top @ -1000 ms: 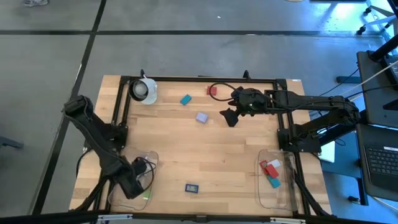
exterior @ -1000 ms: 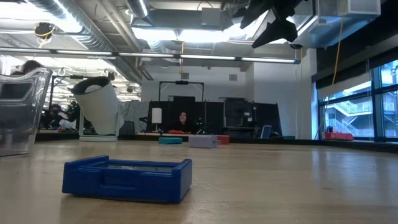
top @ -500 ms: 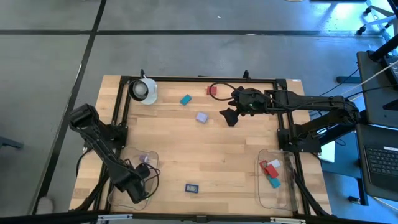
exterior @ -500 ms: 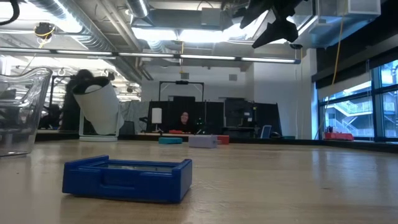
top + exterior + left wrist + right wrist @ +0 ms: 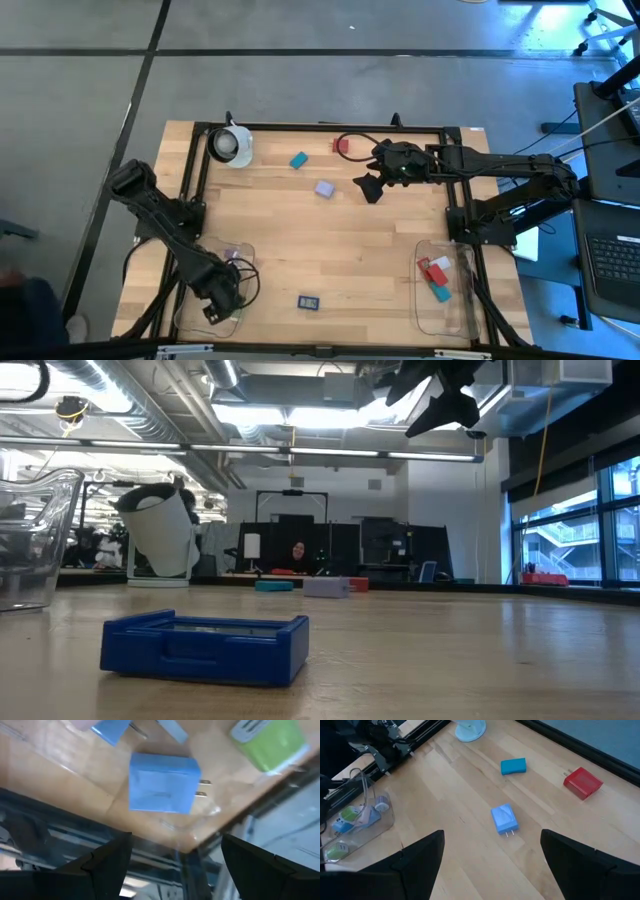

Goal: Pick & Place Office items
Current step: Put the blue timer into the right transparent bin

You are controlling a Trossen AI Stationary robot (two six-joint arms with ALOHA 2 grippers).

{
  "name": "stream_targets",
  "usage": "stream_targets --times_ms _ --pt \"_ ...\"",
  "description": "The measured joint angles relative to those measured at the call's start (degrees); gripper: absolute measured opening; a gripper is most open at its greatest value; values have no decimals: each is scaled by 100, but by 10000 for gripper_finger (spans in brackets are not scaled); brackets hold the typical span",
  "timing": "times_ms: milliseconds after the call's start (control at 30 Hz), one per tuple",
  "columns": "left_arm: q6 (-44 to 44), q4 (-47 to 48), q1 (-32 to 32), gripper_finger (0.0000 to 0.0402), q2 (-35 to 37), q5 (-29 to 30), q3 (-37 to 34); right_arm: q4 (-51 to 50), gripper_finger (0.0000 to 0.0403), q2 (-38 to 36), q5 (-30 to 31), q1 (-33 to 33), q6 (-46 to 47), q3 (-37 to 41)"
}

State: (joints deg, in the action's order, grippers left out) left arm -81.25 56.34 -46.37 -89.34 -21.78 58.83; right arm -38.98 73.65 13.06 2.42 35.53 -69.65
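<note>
My left gripper [image 5: 222,298] hangs open over the left clear tray [image 5: 243,255]. Its wrist view [image 5: 175,842] shows a light blue plug piece [image 5: 162,782] and a green piece [image 5: 267,742] lying in that tray. My right gripper [image 5: 370,187] is open and empty, held high above the table in the low view [image 5: 440,405], just right of the lavender piece [image 5: 324,188]. Its wrist view [image 5: 492,837] looks down on that piece [image 5: 504,818], a teal block [image 5: 513,766] and a red block [image 5: 583,782]. A dark blue piece [image 5: 308,302] lies flat near the front edge.
A white round object with a dark centre [image 5: 231,145] stands at the far left corner. The right clear tray [image 5: 462,300] holds red, white and teal pieces. A black frame [image 5: 320,127] runs along the table's far edge and sides. A person sits far behind the table [image 5: 296,552].
My left arm has shifted over the left tray, and its gripper has moved a little toward the table's front edge. My right gripper has kept still.
</note>
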Motion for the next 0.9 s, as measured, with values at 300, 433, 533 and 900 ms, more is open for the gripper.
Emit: stream_targets --times_ms 300,433,533,900 --pt "-43 1 388 287 956 134 0 0 333 0 -25 0 0 0" --pt "29 -4 605 287 1432 707 0 -2 333 0 -65 0 -1 0" --pt "271 -47 838 287 1735 1265 0 0 333 0 -63 0 22 0" --pt "3192 -1432 1594 287 2192 3932 2 31 333 0 -66 -131 305 0"
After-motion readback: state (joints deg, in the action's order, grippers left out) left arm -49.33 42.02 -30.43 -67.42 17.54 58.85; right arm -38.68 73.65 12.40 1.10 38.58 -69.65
